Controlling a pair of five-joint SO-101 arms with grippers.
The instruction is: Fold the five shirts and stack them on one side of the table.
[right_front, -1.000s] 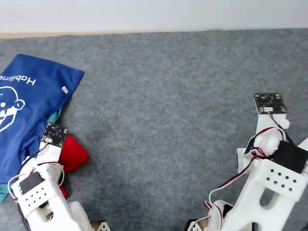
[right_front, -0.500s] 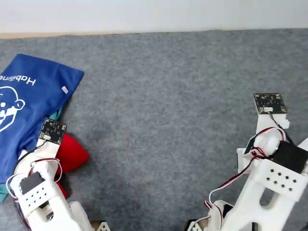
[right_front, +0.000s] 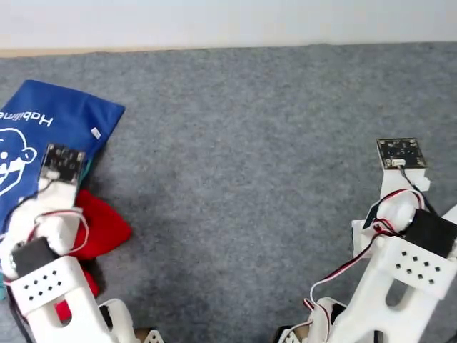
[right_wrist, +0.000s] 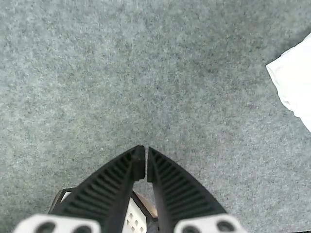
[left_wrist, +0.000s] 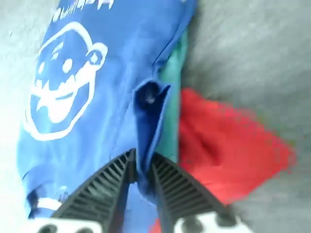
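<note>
Left end effector gripped a raised fold of the blue shirt at the worktop's left edge, the fold running straight ahead of it. The right end effector, closed and empty, sat well apart.

A pile of shirts lies by the left edge of the table. The top shirt lies over the others and reaches farthest toward the back edge. The middle shirt peeks out from under its right side. The bottom shirt sticks out to the right, nearer the front edge. The left arm is above the pile, at the front left corner. The left gripper pinches a fold of the top shirt, just beside the middle shirt. The right arm is at the front right corner, well apart from the pile. The right gripper is above bare table, its jaws pressed together.
</note>
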